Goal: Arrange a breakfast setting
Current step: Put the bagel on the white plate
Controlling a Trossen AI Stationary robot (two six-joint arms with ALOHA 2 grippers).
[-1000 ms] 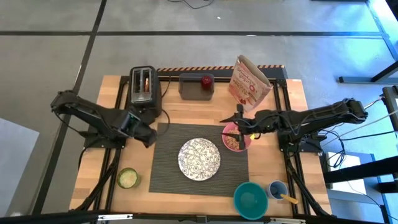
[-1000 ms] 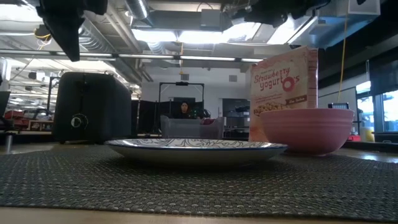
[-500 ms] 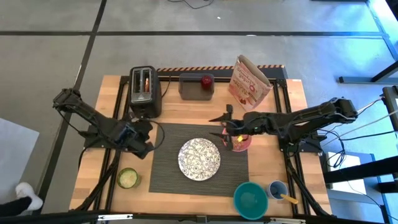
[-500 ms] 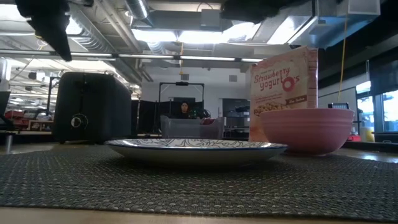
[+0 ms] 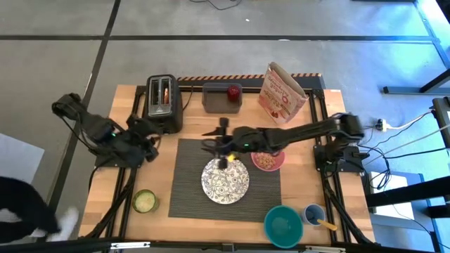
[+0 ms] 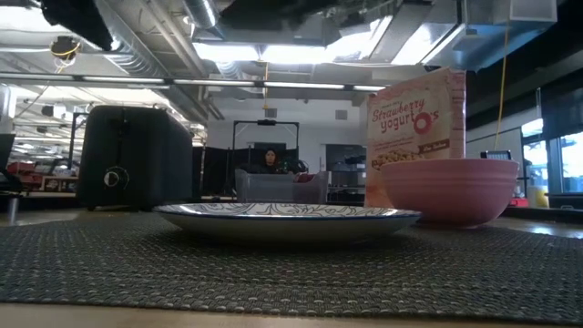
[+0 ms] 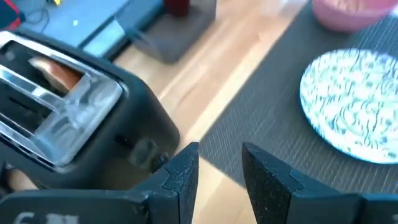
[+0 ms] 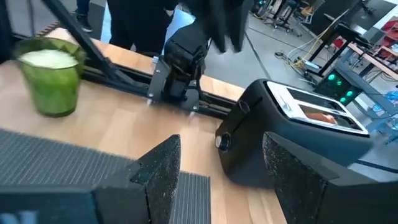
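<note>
Workshop space with ceiling lights is stretching behind the wooden table (image 5: pixel 330 112). A dark grey ribbed mat (image 5: pixel 190 190) is lying centrally, carrying the patterned white plate (image 5: pixel 226 180) and the pink bowl (image 5: pixel 268 161). A bagel (image 7: pixel 59 73) is sitting in the black toaster (image 5: pixel 163 102). The right gripper (image 5: pixel 213 140) is hovering spread over the mat's far edge; the left gripper (image 5: pixel 148 135), fingers parted and empty, is hanging beside the toaster.

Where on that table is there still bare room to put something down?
The dark mat is bare left of the patterned plate, and bare wood lies between the toaster and the open green glass. The back edge is crowded: toaster, grey tray, cereal box. The front right holds the teal bowl and a small cup.
</note>
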